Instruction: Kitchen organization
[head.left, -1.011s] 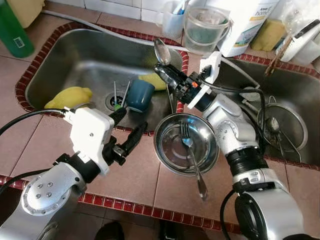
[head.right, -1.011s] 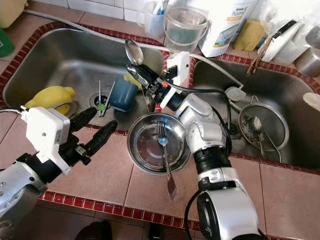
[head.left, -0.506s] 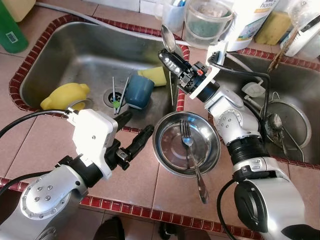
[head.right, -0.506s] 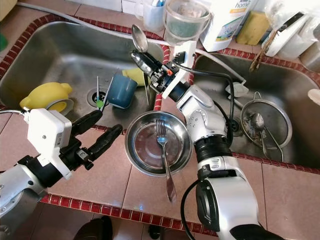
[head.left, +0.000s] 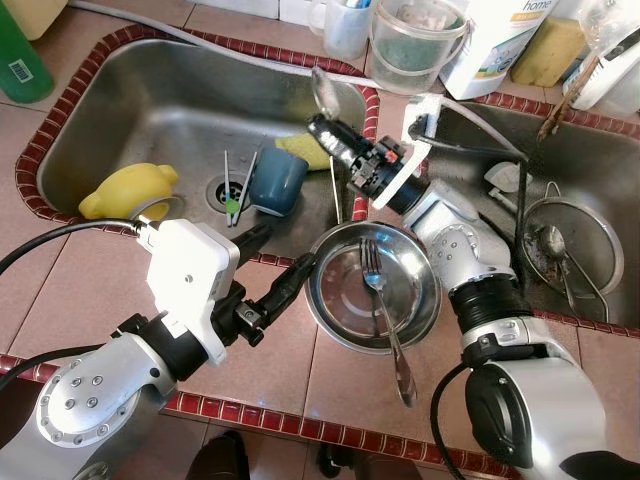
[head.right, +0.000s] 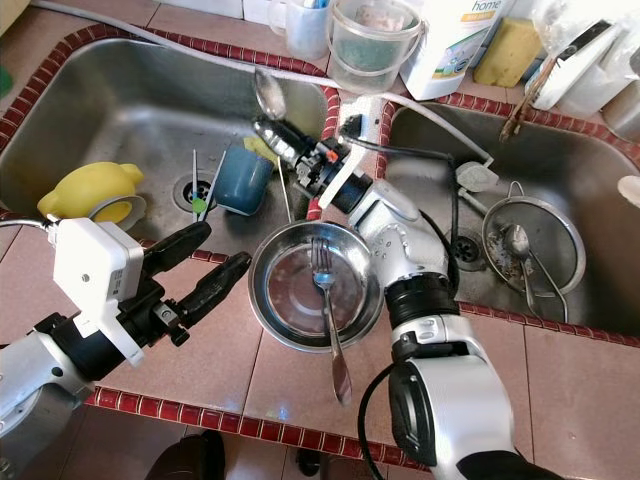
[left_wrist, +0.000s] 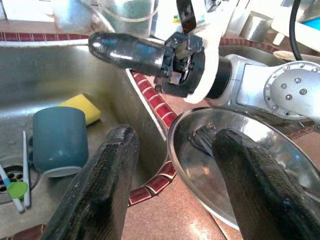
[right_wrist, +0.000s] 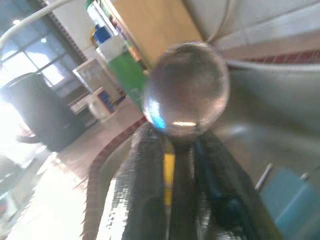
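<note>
1. The right gripper (head.left: 322, 118) is clamped on a metal spoon (head.left: 322, 90), held above the left sink (head.left: 150, 110) near its right back corner; in the right wrist view the spoon bowl (right_wrist: 186, 89) pokes out past the closed fingers (right_wrist: 150, 185)
2. My guess at the step: carry the spoon to a proper spot. Keep the grip firm, since only the handle is pinched and the bowl could swing
3. Move it clear of the blue cup (head.left: 277, 183) and yellow sponge (head.left: 303, 152) lying in the sink below
4. The steel bowl (head.left: 340, 310) on the counter already holds a fork (head.left: 378, 290); placing the spoon there would call for a low, gentle release to avoid clatter
5. The left gripper (head.left: 280, 268) hovers with fingers spread wide, empty, just beside that bowl's rim; it should stay out of the right arm's path
</note>
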